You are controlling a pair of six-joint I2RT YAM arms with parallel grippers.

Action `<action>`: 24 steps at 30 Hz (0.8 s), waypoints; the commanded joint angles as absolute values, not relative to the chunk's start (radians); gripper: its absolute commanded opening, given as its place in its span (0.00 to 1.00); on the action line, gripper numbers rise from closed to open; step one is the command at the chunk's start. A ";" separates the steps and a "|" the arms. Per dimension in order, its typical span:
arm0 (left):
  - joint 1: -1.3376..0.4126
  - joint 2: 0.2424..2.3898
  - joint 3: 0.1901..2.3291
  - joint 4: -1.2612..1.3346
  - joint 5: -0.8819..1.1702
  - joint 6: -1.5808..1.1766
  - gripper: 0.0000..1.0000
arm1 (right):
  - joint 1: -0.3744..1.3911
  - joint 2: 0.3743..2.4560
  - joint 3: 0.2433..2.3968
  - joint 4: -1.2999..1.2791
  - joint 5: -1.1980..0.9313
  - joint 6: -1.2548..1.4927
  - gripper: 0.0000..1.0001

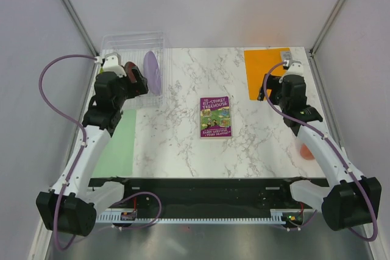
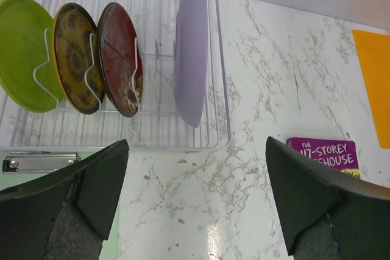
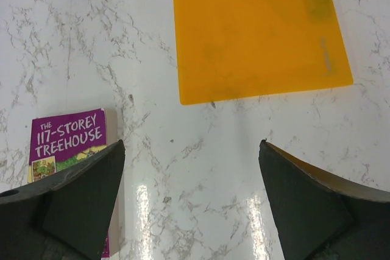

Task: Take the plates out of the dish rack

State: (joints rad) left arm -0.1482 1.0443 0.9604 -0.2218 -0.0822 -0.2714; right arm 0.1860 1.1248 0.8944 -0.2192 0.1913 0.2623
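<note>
1. Plates [image 1: 143, 72] stand on edge in the dish rack [image 2: 220, 108] at the surface's [image 1: 183, 150] 10 o'clock corner.
2. Left end effector [image 2: 196, 156], wide open and empty, is nearer; the lavender plate [image 2: 192, 53] lies at its 12 o'clock, rim running 12-to-6.
3. Right end effector [image 3: 192, 153] gapes empty near the orange mat [image 3: 256, 28].

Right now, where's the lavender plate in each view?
Top external: lavender plate upper left, on edge in the dish rack.
Left wrist: top centre, rightmost plate in the rack.
Right wrist: not in view.
Shared landmark: purple book, seen in all three.
</note>
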 commanded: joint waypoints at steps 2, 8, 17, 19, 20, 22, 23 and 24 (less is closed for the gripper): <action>-0.147 1.100 1.075 -0.264 -0.196 -0.359 1.00 | 0.189 1.150 0.969 -0.285 0.176 0.255 0.98; -0.086 1.311 1.284 -0.294 0.024 -0.373 1.00 | 0.189 1.232 1.048 -0.400 0.178 0.209 0.98; -0.103 1.566 1.528 -0.337 -0.098 -0.241 1.00 | 0.189 1.255 1.029 -0.393 0.178 0.213 0.98; -0.123 1.615 1.542 -0.339 -0.138 -0.218 1.00 | 0.189 1.269 1.022 -0.385 0.183 0.216 0.98; -0.130 1.627 1.543 -0.337 -0.193 -0.210 1.00 | 0.187 1.276 1.020 -0.385 0.183 0.215 0.98; -0.159 1.672 1.551 -0.337 -0.228 -0.186 1.00 | 0.187 1.298 1.020 -0.382 0.189 0.210 0.98; -0.169 1.686 1.552 -0.327 -0.251 -0.178 1.00 | 0.189 1.305 1.022 -0.382 0.193 0.210 0.98; -0.179 1.703 1.554 -0.319 -0.261 -0.164 1.00 | 0.189 1.321 1.022 -0.380 0.195 0.212 0.98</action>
